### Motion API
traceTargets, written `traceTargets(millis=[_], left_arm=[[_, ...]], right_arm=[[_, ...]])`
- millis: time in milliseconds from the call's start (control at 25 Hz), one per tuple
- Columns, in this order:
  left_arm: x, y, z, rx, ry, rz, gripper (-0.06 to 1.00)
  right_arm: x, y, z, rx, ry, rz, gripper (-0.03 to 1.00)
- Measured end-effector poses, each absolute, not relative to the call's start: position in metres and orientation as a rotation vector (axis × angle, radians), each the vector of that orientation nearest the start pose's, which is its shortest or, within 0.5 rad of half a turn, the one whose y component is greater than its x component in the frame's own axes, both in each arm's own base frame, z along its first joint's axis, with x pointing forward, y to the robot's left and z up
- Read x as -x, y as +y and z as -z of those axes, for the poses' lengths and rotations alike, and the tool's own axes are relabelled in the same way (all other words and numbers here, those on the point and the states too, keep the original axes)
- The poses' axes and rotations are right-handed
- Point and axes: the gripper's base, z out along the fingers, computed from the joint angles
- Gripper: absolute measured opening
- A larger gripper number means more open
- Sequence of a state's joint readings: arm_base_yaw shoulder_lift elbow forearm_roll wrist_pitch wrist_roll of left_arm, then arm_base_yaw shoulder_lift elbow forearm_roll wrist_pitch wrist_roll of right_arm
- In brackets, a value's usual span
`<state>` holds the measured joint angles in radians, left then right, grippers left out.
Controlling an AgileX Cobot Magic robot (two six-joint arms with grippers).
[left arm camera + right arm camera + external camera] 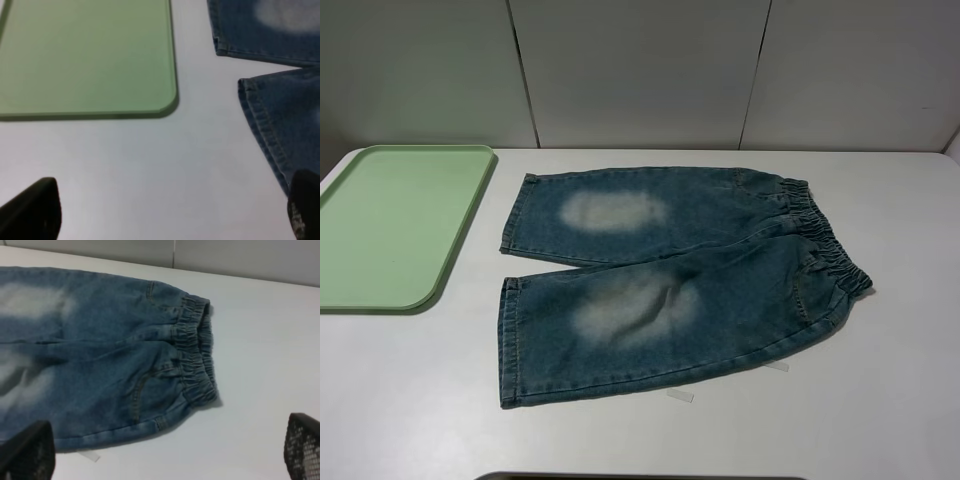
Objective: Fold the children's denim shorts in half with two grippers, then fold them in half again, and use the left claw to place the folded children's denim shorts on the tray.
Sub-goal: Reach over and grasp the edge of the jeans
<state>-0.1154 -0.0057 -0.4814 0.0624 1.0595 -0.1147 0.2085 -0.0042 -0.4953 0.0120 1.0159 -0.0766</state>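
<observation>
The children's denim shorts (670,280) lie spread flat on the white table, leg hems to the left and the elastic waistband (820,245) to the right, with a pale faded patch on each leg. To their left the pale green tray (395,225) holds nothing. Neither arm shows in the exterior high view. In the left wrist view my left gripper (167,220) is open above bare table, one fingertip (305,210) at the near leg's hem (265,130), the tray's corner (167,102) ahead. My right gripper (165,455) is open by the waistband (197,360), nothing between its fingers.
Two small white tags (680,397) poke out from under the shorts' near edge. A dark rounded edge (640,477) shows at the table's front. Grey wall panels stand behind the table. Bare table lies between tray and shorts and to the right of the waistband.
</observation>
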Motion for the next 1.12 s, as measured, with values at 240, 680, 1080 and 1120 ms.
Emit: traceTargets(millis=[240,680,1080,1120], left_arm=[[0.003,-0.004,-0.283,-0.173,1.96,0.105,0.89],[-0.014,-0.031,-0.335,-0.538,1.813,0.249,0.88],[-0.071,-0.058,-0.4,-1.023,1.803,0.291,0.88],[-0.08,-0.062,-0.397,-1.062,1.826,0.297,0.88]], right_arm=[[-0.016,0.007,-0.285,0.461,2.064,-0.118,0.69],[-0.063,0.033,-0.317,1.049,1.963,0.006,0.69],[-0.096,0.053,-0.301,1.571,1.864,0.409,0.69],[-0.099,0.056,-0.3,1.607,1.851,0.437,0.69]])
